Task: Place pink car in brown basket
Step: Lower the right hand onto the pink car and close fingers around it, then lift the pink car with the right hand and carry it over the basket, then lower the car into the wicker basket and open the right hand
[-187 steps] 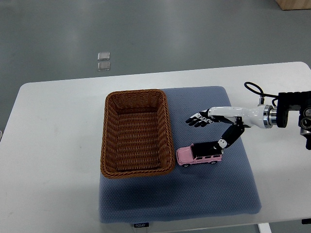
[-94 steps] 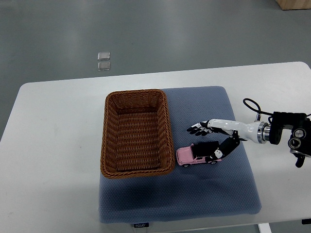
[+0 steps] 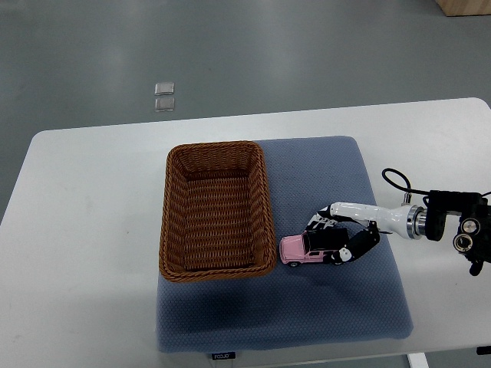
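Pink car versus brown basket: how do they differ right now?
The pink car is small, glossy and has the right hand closing around it; the brown basket is far larger, woven, open-topped, empty and untouched. Both sit on the blue mat, the car just off the basket's right side.

White table (image 3: 92, 207), blue-grey mat (image 3: 322, 307) lying on its middle

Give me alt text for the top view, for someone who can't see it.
The right hand closes over a pink car on a blue mat, just right of an empty brown basket on a white table.
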